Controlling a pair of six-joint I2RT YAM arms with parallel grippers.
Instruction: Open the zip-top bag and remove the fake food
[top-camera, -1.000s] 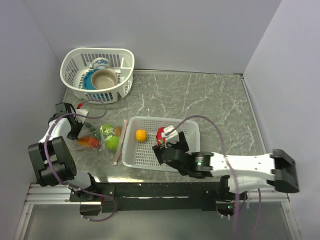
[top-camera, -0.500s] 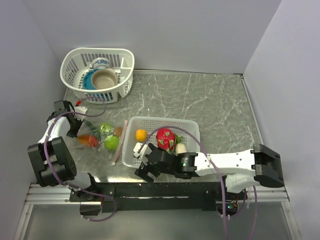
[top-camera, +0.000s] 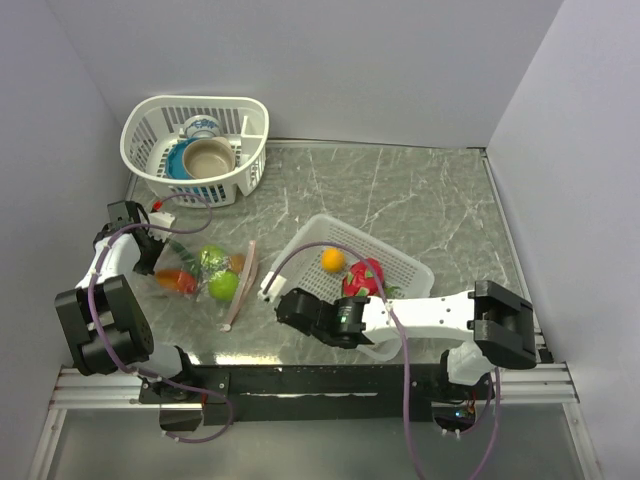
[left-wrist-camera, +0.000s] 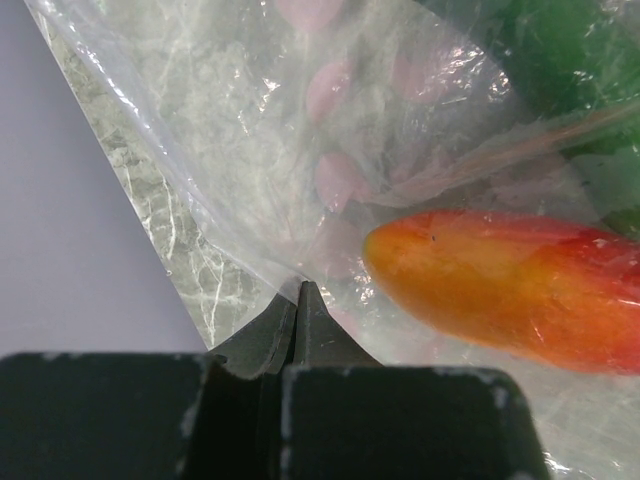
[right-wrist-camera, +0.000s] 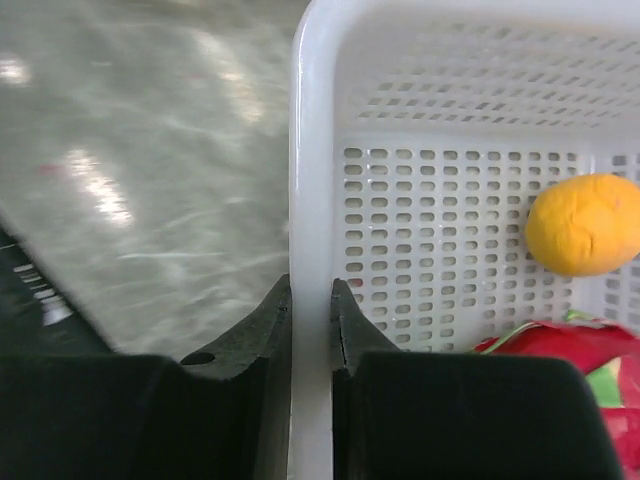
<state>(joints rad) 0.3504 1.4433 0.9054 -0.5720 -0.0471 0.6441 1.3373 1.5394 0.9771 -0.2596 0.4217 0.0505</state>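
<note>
The clear zip-top bag (top-camera: 200, 272) lies at the table's left, its pink zipper strip (top-camera: 240, 285) towards the middle. Green and red-orange fake food (top-camera: 222, 285) still shows inside it. My left gripper (top-camera: 158, 255) is shut on the bag's far-left corner; in the left wrist view the jaws (left-wrist-camera: 298, 288) pinch the film beside a red-orange fruit (left-wrist-camera: 500, 285). My right gripper (top-camera: 270, 292) is shut on the left rim (right-wrist-camera: 312, 150) of a flat white mesh basket (top-camera: 385, 245). That basket holds an orange (right-wrist-camera: 585, 225) and a pink-red dragon fruit (top-camera: 365, 278).
A taller white basket (top-camera: 140, 120) with bowls and a cup stands at the back left. Walls close in on the left and right. The flat basket sits skewed, with its near end over the table's front edge (top-camera: 300, 365).
My right gripper left the dragon fruit in the flat basket, moved left, and shut on the basket's rim. The basket has swung round and its fruit has slid. The left arm is still.
</note>
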